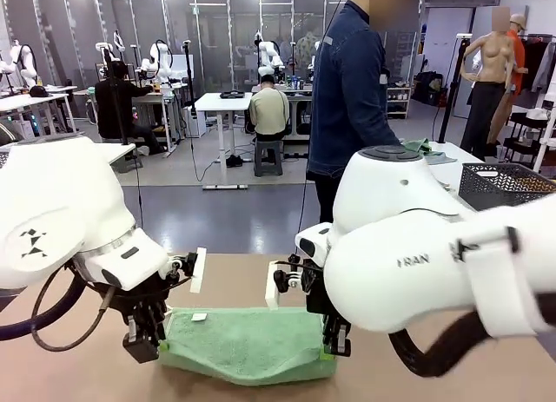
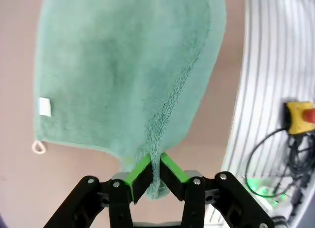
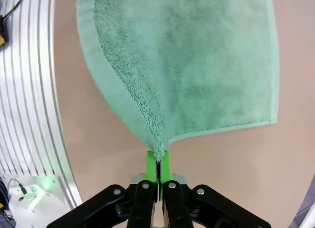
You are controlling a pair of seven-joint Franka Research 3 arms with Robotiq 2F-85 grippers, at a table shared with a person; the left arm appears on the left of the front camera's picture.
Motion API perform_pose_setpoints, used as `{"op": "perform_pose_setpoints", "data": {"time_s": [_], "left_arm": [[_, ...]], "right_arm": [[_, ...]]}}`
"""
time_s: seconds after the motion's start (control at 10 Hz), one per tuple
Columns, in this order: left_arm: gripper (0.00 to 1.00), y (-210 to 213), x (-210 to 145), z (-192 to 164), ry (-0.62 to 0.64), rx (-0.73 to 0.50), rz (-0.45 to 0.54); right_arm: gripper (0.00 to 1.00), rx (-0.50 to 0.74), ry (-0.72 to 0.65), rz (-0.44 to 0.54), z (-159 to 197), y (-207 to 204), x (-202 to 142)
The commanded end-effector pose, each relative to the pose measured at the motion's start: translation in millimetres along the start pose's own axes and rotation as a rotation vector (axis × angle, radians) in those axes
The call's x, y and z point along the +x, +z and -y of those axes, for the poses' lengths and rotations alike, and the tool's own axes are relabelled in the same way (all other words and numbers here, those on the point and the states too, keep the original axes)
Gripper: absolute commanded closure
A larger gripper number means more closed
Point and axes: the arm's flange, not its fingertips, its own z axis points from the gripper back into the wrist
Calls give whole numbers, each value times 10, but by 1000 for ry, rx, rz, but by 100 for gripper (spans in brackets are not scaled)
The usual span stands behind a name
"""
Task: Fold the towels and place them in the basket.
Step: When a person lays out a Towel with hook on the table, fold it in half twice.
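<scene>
- My left gripper is clamped on one corner of the mint green towel. In the left wrist view the green pads pinch a fold of the terry cloth between them.
- My right gripper is pinched tight on the opposite corner. In the right wrist view its pads sit almost together with the towel's edge caught between them.
- The towel's near side is lifted off the tan table between the two grippers, with each held corner drawn up into a ridge.
- A small white tag sits on the towel, and a tiny white loop hangs off a corner near it.
- The basket stands at the far right, well apart from the towel.
- A person in a dark blue top stands across the table.
</scene>
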Motion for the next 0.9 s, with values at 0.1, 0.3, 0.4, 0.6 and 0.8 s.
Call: {"op": "perform_pose_setpoints", "data": {"time_s": [0.1,0.3,0.4,0.6,0.8], "left_arm": [[100,-236,193,-587,-25,31,-41],[100,-296,303,-869,-16,36,-57],[100,-338,317,-1007,17,28,-88],[100,-426,316,-1278,58,9,-121],[100,-489,278,-1458,90,18,-121]], "right_arm": [[100,-39,18,4,538,-261,185],[100,-26,31,26,801,-400,233],[100,-21,29,10,926,-444,250],[100,-10,-4,19,1250,-516,246],[100,-16,-21,4,1466,-607,255]]}}
